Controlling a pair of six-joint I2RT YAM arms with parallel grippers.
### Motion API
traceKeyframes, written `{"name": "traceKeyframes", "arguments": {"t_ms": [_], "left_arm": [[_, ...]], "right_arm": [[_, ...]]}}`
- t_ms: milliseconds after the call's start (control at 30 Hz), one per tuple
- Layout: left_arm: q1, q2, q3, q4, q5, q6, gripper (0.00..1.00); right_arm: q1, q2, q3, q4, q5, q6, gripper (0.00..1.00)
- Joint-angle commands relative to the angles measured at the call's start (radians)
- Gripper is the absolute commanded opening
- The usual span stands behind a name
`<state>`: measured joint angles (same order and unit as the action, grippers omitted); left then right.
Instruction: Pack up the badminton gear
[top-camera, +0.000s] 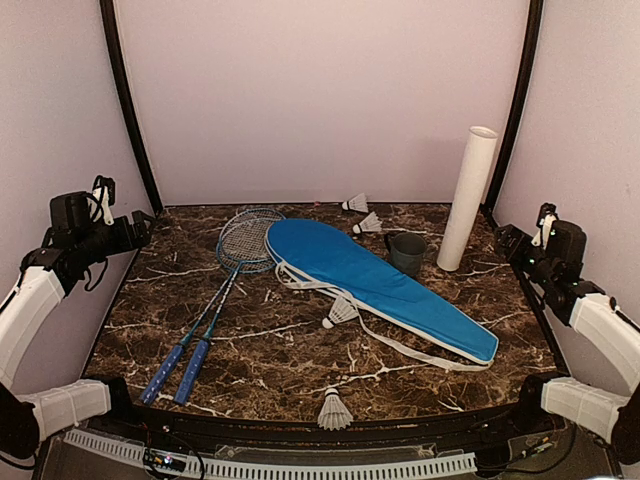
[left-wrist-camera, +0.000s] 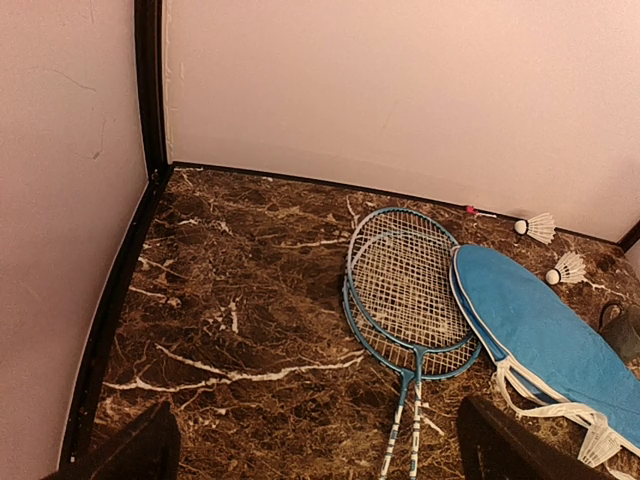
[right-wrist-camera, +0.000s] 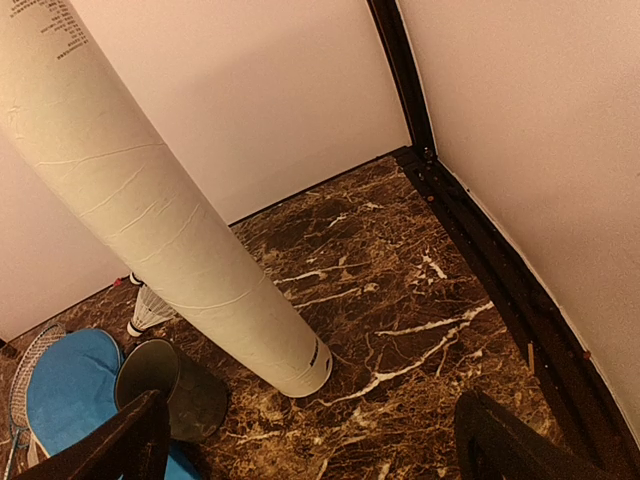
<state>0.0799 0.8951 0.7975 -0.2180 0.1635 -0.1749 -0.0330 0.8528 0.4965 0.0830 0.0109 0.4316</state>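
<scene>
Brown marble veined in white makes the table (top-camera: 280, 350); plain pale walls with black corner posts close it in. From above, the blue bag (top-camera: 370, 280) lies slantwise mid-table. Two rackets (top-camera: 243, 245) lie just left of the bag. The tube (top-camera: 466, 200) stands upright behind the bag's right half, with the dark mug (top-camera: 407, 253) between them. One shuttlecock (top-camera: 355, 203) and a second shuttlecock (top-camera: 367, 224) sit behind the bag. A third shuttlecock (top-camera: 340, 312) lies just in front of it, and a fourth shuttlecock (top-camera: 335, 410) well in front. The left claw (top-camera: 138, 228) and right claw (top-camera: 505, 240) hang off to either side of the bag, holding nothing.

The left wrist view shows the left claw (left-wrist-camera: 318, 405) spread wide and the racket heads overlapping.

The right wrist view shows the right claw (right-wrist-camera: 312, 400) equally wide, the mug's open mouth, and dark print high on the tube, too small to read.
</scene>
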Motion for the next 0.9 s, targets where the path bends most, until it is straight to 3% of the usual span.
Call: {"name": "traceKeyframes", "arguments": {"t_ms": [0, 400, 633, 867], "left_arm": [[-0.002, -0.018, -0.004, 0.007, -0.009, 0.005, 0.99], [-0.002, -0.058, -0.011, 0.031, -0.023, 0.006, 0.99], [-0.027, -0.021, 0.082, 0.089, 0.192, 0.036, 0.95], [-0.182, 0.084, 0.203, 0.176, 0.281, 0.017, 0.94]], "right_arm": [[-0.005, 0.005, 0.032, 0.017, -0.020, 0.012, 1.00], [-0.004, -0.032, 0.061, 0.013, -0.111, -0.003, 1.00], [0.034, -0.015, 0.149, 0.008, -0.212, -0.022, 0.99], [0.160, 0.053, 0.300, -0.019, -0.091, -0.097, 0.99]]}}
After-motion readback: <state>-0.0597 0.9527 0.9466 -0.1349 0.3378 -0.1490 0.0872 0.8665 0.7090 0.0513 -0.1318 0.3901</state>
